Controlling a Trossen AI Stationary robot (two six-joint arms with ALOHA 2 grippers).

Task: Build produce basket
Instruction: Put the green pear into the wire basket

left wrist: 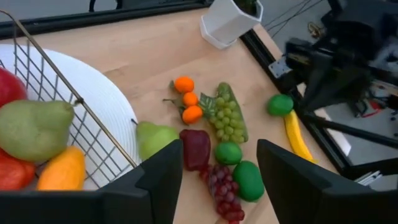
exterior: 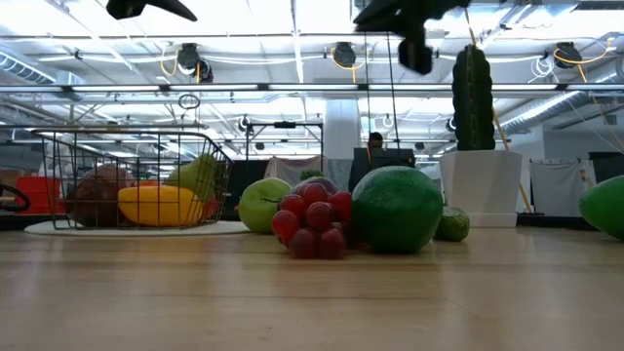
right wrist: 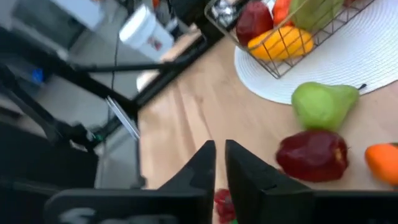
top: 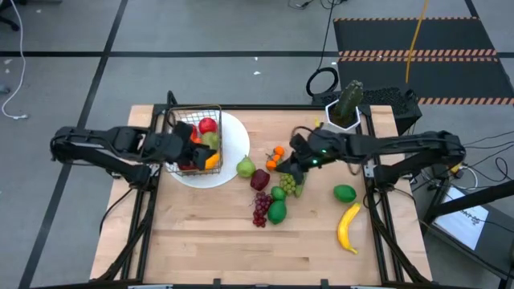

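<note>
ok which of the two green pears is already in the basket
The pear lying behind the wire of the basket among the red and orange fruit. The other pear sits outside, on the table at the white plate's edge.

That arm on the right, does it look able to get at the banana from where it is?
Probably yes. The banana lies alone on bare wood on the right arm's side, with only a lime nearby. The right gripper hangs over the green grapes, and nothing stands between it and the banana.
</note>
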